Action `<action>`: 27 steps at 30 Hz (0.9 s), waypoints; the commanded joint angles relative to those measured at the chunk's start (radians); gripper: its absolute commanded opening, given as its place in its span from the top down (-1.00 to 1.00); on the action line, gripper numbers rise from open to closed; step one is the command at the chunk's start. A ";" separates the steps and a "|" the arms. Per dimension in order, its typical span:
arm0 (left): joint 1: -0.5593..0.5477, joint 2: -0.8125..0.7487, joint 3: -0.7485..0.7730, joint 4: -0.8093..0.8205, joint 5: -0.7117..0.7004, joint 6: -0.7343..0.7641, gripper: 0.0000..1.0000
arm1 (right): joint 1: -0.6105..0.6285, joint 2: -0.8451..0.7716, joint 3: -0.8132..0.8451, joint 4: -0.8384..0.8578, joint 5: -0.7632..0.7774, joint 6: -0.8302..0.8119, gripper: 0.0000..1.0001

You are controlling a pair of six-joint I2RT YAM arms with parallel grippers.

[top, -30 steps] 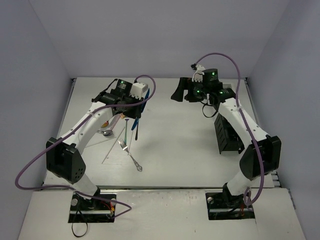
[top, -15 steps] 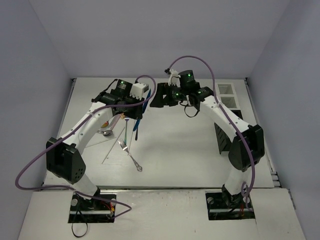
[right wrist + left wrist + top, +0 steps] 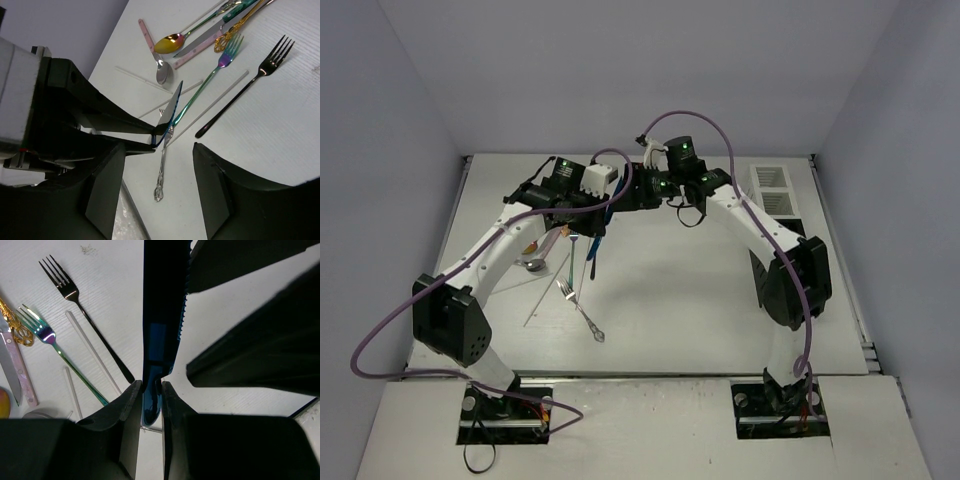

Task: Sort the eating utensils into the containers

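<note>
Entry, as I read it from the console:

1. Left pincer: clamped on one end of the slim blue metal knife, whose serrated length runs out past the fingertips. It sits over the left half of the white tabletop, toward the far edge. I cannot tell whether the knife's free end touches the surface.

2. Right pincer: fingers spread wide, holding nothing, just beside the left pincer and facing it.

3. Loose cutlery lying flat on the tabletop near the held knife:
   - a black four-tined fork
   - an iridescent fork with a teal handle
   - thin pale sticks, one lying between those two forks
   - a gold-bowled spoon
   - a small silver spoon
   - a silver fork with an ornate handle, nearest the tabletop's near edge

4. Containers:
   - a small white slatted box at the far right corner
   - a longer black slatted box along the right edge, partly hidden behind the right arm; I cannot see inside it.
</note>
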 commanded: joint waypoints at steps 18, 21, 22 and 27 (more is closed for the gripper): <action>-0.018 -0.077 0.014 0.083 0.021 -0.014 1.00 | 0.015 0.042 0.087 0.102 -0.105 0.054 0.81; -0.018 -0.077 0.014 0.081 0.009 -0.011 1.00 | 0.015 0.033 0.077 0.102 -0.090 0.047 1.00; -0.018 -0.077 0.014 0.080 0.003 -0.009 0.96 | 0.015 0.030 0.072 0.101 -0.082 0.044 1.00; -0.018 -0.089 0.008 0.076 -0.016 0.000 -0.06 | 0.003 0.010 0.055 0.101 -0.052 0.028 1.00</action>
